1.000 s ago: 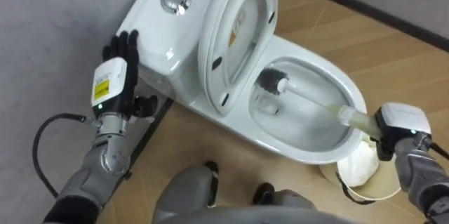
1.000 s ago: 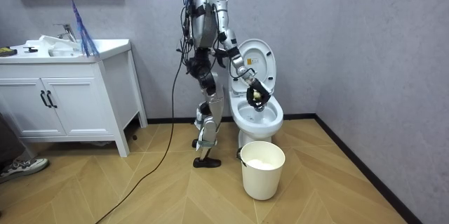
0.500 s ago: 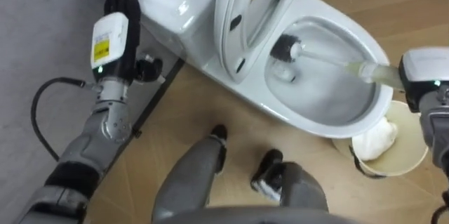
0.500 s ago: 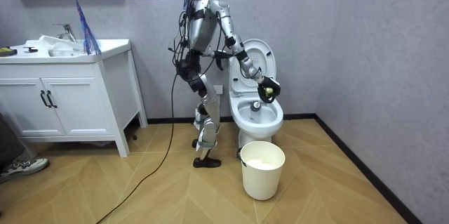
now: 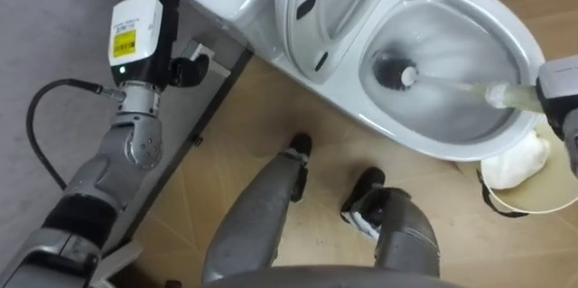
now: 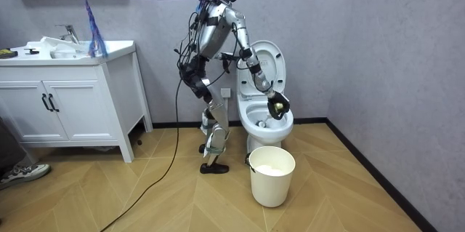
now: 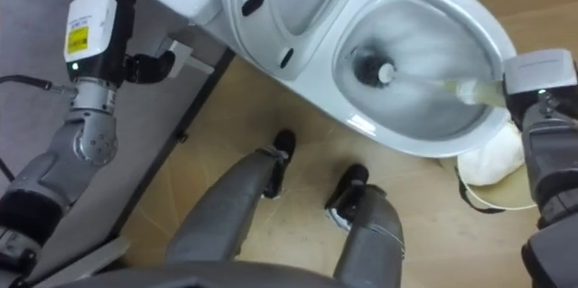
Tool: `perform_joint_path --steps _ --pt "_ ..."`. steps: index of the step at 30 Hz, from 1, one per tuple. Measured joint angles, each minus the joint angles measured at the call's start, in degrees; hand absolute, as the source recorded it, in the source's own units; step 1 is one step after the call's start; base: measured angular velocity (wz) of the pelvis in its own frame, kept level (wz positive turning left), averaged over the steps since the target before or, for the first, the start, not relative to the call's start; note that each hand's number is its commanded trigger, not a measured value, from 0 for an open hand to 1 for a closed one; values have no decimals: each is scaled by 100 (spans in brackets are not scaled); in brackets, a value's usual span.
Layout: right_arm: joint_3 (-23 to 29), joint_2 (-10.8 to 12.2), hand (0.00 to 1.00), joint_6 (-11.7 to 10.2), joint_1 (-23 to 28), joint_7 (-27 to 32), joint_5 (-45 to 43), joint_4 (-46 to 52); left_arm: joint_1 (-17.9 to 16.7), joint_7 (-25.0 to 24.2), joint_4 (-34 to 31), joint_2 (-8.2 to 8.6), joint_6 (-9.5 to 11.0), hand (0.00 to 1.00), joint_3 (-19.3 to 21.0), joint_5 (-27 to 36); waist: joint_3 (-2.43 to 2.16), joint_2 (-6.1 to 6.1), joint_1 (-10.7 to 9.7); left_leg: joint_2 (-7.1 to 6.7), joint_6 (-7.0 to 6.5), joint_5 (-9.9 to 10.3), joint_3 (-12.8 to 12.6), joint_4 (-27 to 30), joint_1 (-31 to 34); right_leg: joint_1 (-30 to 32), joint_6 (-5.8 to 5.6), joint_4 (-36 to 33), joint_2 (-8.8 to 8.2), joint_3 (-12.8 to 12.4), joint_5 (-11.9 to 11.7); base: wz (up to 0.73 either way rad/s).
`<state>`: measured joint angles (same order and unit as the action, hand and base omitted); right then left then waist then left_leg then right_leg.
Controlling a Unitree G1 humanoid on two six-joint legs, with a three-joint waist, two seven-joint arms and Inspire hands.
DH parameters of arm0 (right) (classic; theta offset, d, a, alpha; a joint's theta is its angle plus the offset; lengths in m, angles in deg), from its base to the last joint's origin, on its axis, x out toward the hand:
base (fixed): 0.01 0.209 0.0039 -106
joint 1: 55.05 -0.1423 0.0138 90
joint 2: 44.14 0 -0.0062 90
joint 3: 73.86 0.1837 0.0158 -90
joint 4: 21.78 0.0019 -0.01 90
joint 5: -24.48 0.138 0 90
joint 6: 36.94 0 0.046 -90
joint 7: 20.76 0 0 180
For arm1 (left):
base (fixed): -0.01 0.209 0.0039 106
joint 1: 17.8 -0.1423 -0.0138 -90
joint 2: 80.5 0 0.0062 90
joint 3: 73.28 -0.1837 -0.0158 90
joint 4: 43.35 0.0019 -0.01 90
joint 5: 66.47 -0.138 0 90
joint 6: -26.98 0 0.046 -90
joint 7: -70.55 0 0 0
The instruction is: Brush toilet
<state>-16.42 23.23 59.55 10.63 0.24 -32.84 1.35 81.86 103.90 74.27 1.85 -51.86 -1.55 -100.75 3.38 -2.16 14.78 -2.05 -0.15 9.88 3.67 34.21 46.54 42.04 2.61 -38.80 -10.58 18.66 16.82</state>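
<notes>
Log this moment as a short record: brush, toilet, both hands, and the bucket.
brush: dark-headed toilet brush, head down in the bowl
toilet: white ceramic toilet, seat and lid raised
right: right hand holds the brush handle
left: left hand, fingers straight, beside the cistern
bucket: pale round bucket on the floor by the bowl

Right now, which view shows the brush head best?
Left eye view: the brush head lies whole inside the toilet bowl. Right eye view shows it similarly; in the room view it is too small to tell.
</notes>
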Motion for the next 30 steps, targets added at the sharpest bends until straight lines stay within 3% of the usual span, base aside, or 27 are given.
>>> perform_joint_path --steps 2,10,12,19,25,27,30 --pt "-1 -2 100 70 -49 -62 78 14 -8 14 -112 -4 -96 0 -7 -4 -2 -4 -20 -64 -3 -1 -6 78 115 126 -6 -129 -38 -23 62 8" --pt "-3 -16 100 143 77 -294 318 12 -41 34 -417 -1 -515 0 -120 -17 -19 -70 -36 -61 -8 2 -38 124 203 222 -5 -197 -43 -45 72 0" --pt "-10 -16 100 187 132 -368 467 8 -59 33 -422 -1 -538 0 -126 -16 -26 -118 -27 -59 -10 3 -39 126 203 218 -6 -192 -42 -40 72 0" --pt "2 -19 100 373 484 -451 613 29 -242 29 -503 5 -788 0 -240 -20 -144 -332 -47 -58 -30 17 -141 122 189 220 -25 -206 -82 -56 88 0" --pt "-5 16 100 294 649 -469 1746 -17 -261 262 -533 15 -965 0 -396 105 -132 -312 -192 -73 -67 17 -327 144 197 269 -79 -337 -158 -138 176 5" --pt "8 105 100 252 653 -476 2246 -85 -291 322 -537 16 -967 0 -402 170 -127 -305 -271 -67 -83 10 -350 153 197 276 -87 -383 -172 -142 188 4" --pt "254 444 100 88 578 -495 3029 -302 -294 420 -547 5 -961 0 -352 211 -100 -264 -373 -70 -108 -6 -362 136 209 308 -98 -394 -188 -172 202 2"
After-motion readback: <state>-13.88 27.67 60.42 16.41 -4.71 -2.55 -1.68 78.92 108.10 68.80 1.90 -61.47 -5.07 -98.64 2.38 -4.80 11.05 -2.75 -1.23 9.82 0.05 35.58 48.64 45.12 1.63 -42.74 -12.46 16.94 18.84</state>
